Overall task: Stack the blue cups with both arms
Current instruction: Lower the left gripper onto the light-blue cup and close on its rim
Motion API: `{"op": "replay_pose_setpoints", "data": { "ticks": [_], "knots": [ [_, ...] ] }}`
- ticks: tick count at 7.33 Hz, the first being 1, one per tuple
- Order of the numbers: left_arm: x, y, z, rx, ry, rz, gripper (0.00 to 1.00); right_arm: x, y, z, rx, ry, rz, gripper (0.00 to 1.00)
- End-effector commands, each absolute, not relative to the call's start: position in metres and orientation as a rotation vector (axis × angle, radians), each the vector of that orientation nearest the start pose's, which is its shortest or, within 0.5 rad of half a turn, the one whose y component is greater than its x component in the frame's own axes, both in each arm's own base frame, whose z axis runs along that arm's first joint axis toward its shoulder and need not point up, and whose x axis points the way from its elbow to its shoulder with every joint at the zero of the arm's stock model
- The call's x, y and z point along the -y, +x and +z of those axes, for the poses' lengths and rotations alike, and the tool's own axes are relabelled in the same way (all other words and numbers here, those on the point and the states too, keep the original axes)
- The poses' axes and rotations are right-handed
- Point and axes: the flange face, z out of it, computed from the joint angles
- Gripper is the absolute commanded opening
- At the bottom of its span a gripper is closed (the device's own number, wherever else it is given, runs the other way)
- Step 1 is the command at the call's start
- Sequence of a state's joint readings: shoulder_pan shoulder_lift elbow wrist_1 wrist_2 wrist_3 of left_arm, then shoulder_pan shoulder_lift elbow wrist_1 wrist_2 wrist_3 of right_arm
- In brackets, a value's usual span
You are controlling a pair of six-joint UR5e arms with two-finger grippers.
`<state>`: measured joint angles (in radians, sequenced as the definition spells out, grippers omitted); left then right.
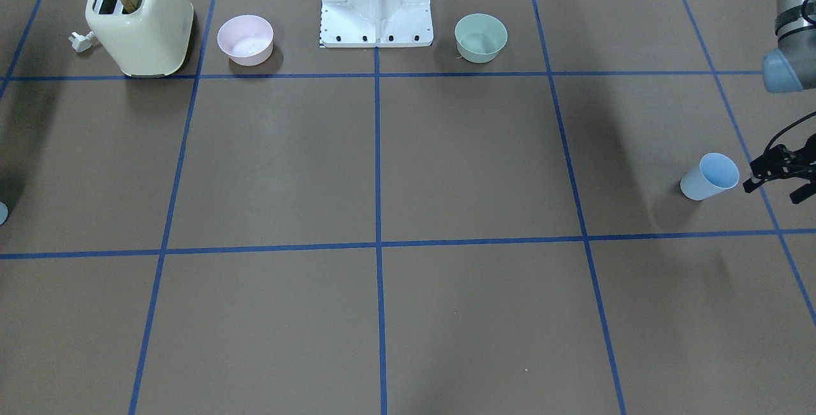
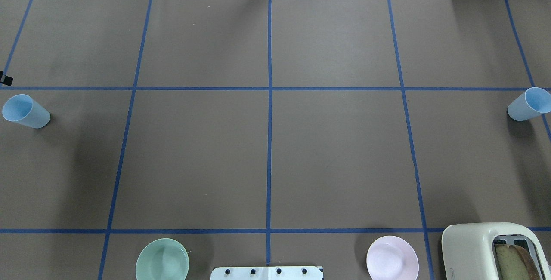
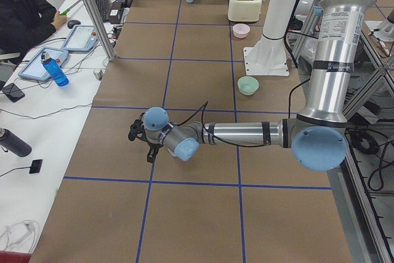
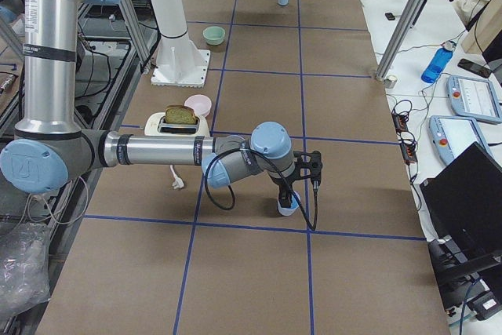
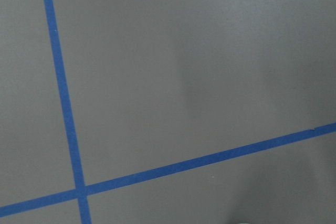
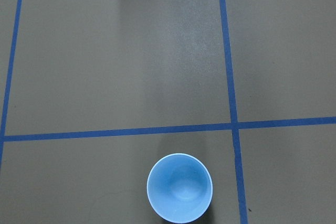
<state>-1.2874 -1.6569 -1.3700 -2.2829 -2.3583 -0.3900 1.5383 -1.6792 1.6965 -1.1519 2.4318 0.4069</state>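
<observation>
Approach stage of the stacking task, with neither cup grasped. The two blue cups stand upright, mouths up, at opposite ends of the table (image 2: 335,151) and well apart: the left cup (image 1: 709,176) on the robot's left, the right cup (image 2: 528,103) on its right. The left gripper (image 1: 774,185) hangs just beside the left cup without touching it. In the front view its fingers appear parted and empty, though the frame edge cuts part of it off. The left wrist view shows only table and blue tape lines. The right gripper (image 4: 289,184) shows in the right side view alone, low over the table just beside the right cup, and it is open. It appears to hold nothing: the right wrist view shows the cup free on the table, low in the frame and seen from above. The next move, by judgement, calls for each gripper to be centred on its cup and lowered until the fingers straddle the wall, then closed lightly — thin plastic is likely to flex. One cup must then be carried across and aligned mouth-up over the other. The bowls and toaster near the base lie off that path.
</observation>
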Motion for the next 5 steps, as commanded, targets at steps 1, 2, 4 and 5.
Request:
{"op": "replay_pose_setpoints", "data": {
  "ticks": [1, 2, 4, 5],
  "knots": [
    [0.533, 0.105, 0.64, -0.913, 0.273, 0.156, 0.98, 0.465, 0.045, 0.595, 0.919, 0.216, 0.161, 1.0],
    [0.532, 0.109, 0.639, -0.916, 0.271, 0.163, 0.98, 0.465, 0.047, 0.595, 0.919, 0.218, 0.166, 1.0],
    [0.525, 0.118, 0.643, -0.92, 0.267, 0.184, 0.98, 0.465, 0.048, 0.596, 0.919, 0.217, 0.169, 1.0],
    [0.523, 0.122, 0.644, -0.92, 0.262, 0.19, 0.98, 0.464, 0.048, 0.597, 0.919, 0.214, 0.171, 1.0]
  ]
}}
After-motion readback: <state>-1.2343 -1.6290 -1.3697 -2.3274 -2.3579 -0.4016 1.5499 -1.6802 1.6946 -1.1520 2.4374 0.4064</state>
